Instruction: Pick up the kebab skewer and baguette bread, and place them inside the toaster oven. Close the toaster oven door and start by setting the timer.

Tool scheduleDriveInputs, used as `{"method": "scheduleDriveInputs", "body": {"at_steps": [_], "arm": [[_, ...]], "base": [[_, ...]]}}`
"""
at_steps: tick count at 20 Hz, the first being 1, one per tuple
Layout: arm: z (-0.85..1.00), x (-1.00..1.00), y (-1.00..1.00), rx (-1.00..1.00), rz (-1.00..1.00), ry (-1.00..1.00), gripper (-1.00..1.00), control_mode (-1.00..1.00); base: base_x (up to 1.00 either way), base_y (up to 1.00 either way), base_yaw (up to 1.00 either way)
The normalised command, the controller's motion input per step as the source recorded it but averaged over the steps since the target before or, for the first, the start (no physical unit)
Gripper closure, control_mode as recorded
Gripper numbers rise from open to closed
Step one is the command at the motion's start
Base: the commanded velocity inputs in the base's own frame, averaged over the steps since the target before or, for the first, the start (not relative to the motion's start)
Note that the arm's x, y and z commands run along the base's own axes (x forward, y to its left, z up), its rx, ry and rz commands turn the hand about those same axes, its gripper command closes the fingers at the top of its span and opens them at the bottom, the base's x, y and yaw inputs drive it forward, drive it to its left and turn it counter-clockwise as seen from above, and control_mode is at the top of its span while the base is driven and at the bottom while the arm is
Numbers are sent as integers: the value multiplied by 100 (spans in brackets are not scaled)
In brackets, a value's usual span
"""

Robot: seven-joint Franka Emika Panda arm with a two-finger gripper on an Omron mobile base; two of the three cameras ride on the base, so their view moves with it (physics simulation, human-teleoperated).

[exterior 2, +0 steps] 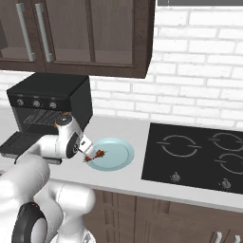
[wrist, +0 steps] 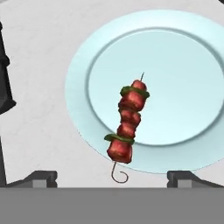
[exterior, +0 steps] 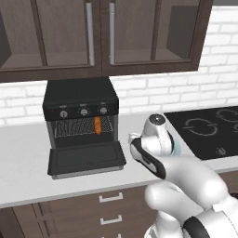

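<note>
Your fingers (wrist: 111,179) sit nearest the hand camera, spread wide with nothing between them: one dark tip (wrist: 41,178) shows at lower left and the other at lower right. Between those tips you see the hooked end of the kebab skewer (wrist: 127,127), which lies on the pale blue plate (wrist: 183,43) with its hook reaching over the plate's rim toward you and its pointed end toward the plate's middle. From the right base view, you find the plate (exterior 2: 118,151) on the counter (exterior 2: 137,128) between the toaster oven (exterior 2: 71,97) and the black cooktop (exterior 2: 199,154), and your hand poised over the plate's near-left edge, close above the skewer (exterior 2: 95,154). In the left base view, the toaster oven door (exterior: 86,159) hangs fully dropped, lying flat in front of the oven (exterior: 80,95). You can see the baguette bread (exterior: 97,125) already inside on the wire rack (exterior: 74,127), toward the right side, pointing front to back.
</note>
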Motion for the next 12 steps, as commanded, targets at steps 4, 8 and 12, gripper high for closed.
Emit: {"method": "scheduleDriveInputs", "body": {"at_steps": [4,8,12], "arm": [[-39,1,-12,0,0,1,-100,-100],[-49,0,-3,0,0,0,-100,-100],[-44,1,-1,0,0,0,-100,-100]], "base": [[0,0,0],[0,0,0],[0,0,0]]}}
